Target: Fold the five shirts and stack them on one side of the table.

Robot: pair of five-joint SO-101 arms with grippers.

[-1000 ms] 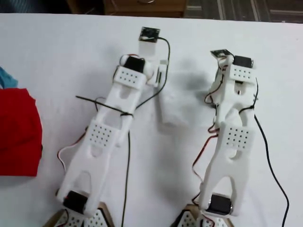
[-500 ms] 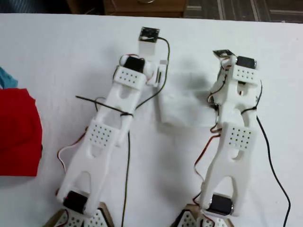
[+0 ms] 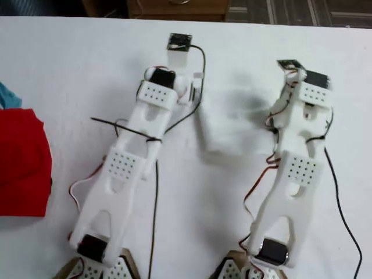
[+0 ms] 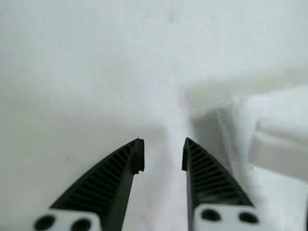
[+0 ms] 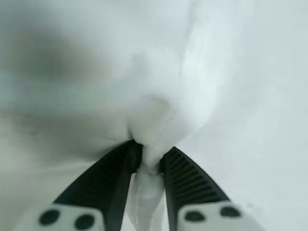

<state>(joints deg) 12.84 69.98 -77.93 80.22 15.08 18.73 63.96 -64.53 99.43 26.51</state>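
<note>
A white shirt (image 3: 232, 125) lies partly folded on the white table, between the two arms. My right gripper (image 5: 150, 154) is shut on a bunched edge of this white shirt (image 5: 159, 96), the cloth pinched between its black fingers. My left gripper (image 4: 161, 154) stands open just above the white surface, at the shirt's left edge (image 4: 274, 110), holding nothing. In the high view the left gripper (image 3: 197, 88) sits beside the shirt's far left corner. A folded red shirt (image 3: 22, 163) lies at the table's left edge with a blue one (image 3: 7, 96) peeking out behind it.
The table (image 3: 75, 52) is covered in white, so the shirt's outline is faint. Black cables (image 3: 156, 197) trail from both arms over the near half. Dark furniture (image 3: 174, 7) stands beyond the far edge.
The right arm has swung to the right with the shirt's edge in its gripper, drawing the white cloth out wider. The left arm has barely moved.
</note>
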